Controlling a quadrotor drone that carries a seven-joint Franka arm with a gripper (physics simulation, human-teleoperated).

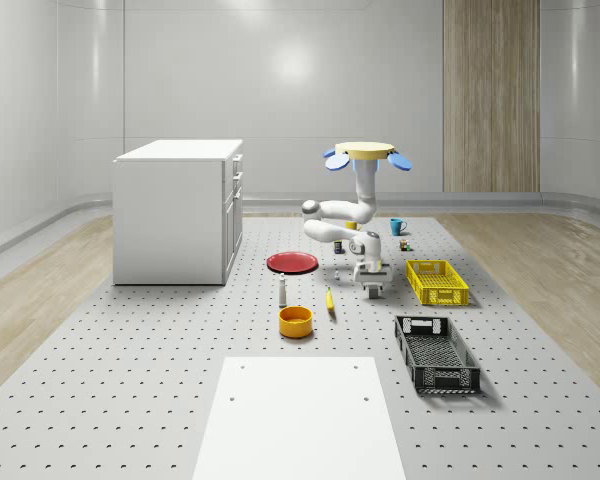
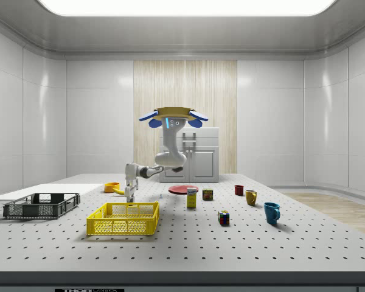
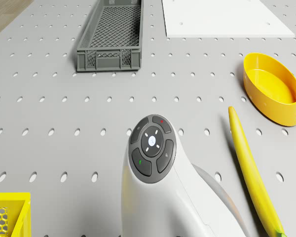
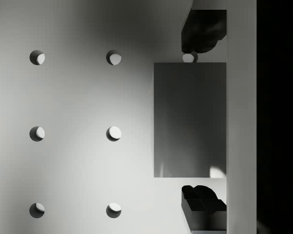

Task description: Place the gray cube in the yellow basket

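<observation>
On the perforated table (image 1: 130,400) we hover beside the yellow basket (image 1: 437,281). Our gripper (image 4: 201,117) hangs low, fingers (image 4: 203,31) spread either side of the gray cube (image 4: 189,119), not clamped yet.

Gray cube (image 4: 189,119) flat on perforated table, yellow basket (image 1: 436,281) open-topped, upright, nearby.

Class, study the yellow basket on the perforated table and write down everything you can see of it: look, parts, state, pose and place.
The yellow plastic basket is a shallow rectangular crate with latticed mesh walls, a solid rim and an open top. It stands upright and level on the perforated grey table, and nothing can be seen inside it. In the side view it sits nearest the camera, to the right of the black mesh crate. The robot's gripper hangs low beside it, apart from it, under the hovering drone.
</observation>
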